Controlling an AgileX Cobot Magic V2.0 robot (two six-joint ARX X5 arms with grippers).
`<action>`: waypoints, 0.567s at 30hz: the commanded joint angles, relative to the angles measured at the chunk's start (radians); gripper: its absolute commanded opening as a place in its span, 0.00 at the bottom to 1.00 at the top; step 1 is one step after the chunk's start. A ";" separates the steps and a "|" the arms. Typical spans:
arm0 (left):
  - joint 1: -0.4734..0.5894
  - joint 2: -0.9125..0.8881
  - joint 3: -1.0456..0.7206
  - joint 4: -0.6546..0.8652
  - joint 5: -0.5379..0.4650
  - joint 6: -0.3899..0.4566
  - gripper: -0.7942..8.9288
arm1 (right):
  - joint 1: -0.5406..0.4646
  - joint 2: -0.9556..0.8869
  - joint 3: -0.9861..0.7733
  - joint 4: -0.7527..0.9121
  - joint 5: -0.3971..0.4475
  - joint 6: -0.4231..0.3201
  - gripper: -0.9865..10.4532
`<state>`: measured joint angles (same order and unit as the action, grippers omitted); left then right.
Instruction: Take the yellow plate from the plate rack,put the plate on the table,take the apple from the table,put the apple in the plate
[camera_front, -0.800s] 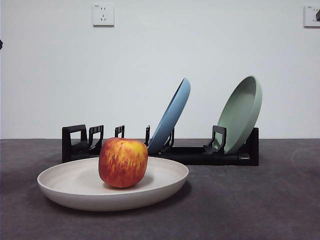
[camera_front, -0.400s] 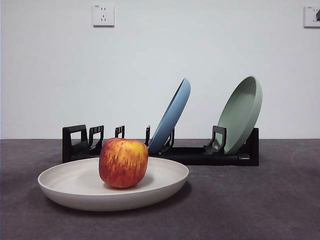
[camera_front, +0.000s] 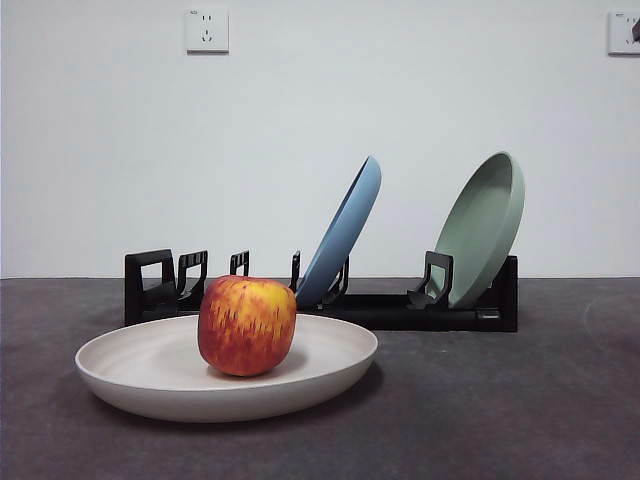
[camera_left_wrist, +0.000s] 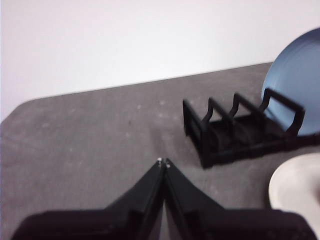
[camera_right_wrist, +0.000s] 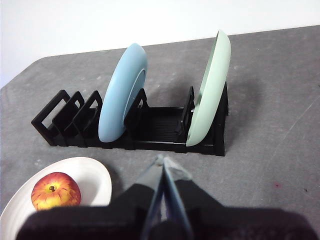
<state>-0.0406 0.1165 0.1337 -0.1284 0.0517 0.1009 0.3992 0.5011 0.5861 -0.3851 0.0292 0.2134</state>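
Note:
The yellow plate (camera_front: 160, 375) lies flat on the table (camera_front: 480, 400), in front of the plate rack (camera_front: 380, 310). Upright in the middle of the plate rests the red and yellow apple (camera_front: 246, 325). The right wrist view shows the plate (camera_right_wrist: 92, 177) with the apple (camera_right_wrist: 55, 190) in it, and the rack (camera_right_wrist: 150, 127) beyond. My right gripper (camera_right_wrist: 162, 161) is shut and empty, hanging back from the rack. My left gripper (camera_left_wrist: 163, 161) is shut and empty over bare table beside the rack's looped end (camera_left_wrist: 215, 132); the plate's rim (camera_left_wrist: 295, 187) shows at the edge.
A blue plate (camera_front: 345, 232) and a sage-green plate (camera_front: 485, 225) lean upright in the rack. Behind the table is a white wall with two sockets (camera_front: 206, 30).

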 joint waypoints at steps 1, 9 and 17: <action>0.010 -0.032 -0.058 0.008 0.002 0.007 0.08 | 0.002 -0.002 -0.010 0.006 0.004 0.006 0.09; 0.010 -0.085 -0.130 -0.012 0.001 -0.003 0.08 | 0.002 -0.002 -0.010 0.006 0.004 0.006 0.09; 0.010 -0.114 -0.130 -0.060 0.002 -0.005 0.08 | 0.002 -0.002 -0.010 0.005 0.003 0.006 0.09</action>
<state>-0.0345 0.0044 0.0170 -0.1822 0.0513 0.1005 0.3992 0.5011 0.5861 -0.3847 0.0292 0.2134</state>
